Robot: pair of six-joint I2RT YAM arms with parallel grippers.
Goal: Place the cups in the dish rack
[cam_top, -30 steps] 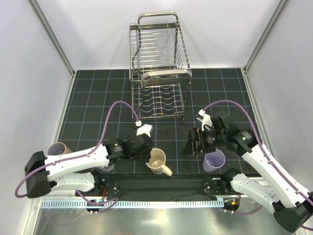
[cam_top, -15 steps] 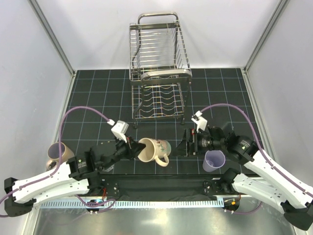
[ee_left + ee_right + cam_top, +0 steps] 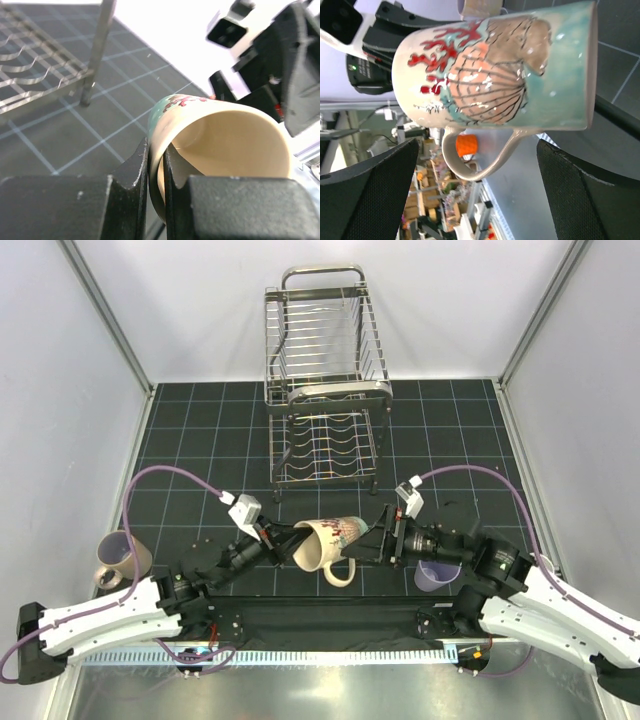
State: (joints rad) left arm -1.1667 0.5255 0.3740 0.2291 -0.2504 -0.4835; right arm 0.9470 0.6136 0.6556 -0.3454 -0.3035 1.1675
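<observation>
The tan mug [image 3: 325,543] is up off the mat now. A second ago it stood upright near 6 o'clock, and now it lies on its side in the air, handle hanging toward 6. Its mouth faces 9 and its base faces 3. The left gripper [image 3: 292,542] pinches the mug's rim wall, one finger inside and one outside, as the left wrist view shows. The right gripper [image 3: 383,537] has slid in from 3 o'clock, fingers spread wide, right at the mug's base; I can't tell whether they touch it. The dish rack [image 3: 322,380] sits at 12, well apart from the mug. The right arm covers part of the lavender tumbler [image 3: 437,574] at 4 o'clock. The pinkish mug [image 3: 122,555] waits at 8, and a purple cable crosses it.
</observation>
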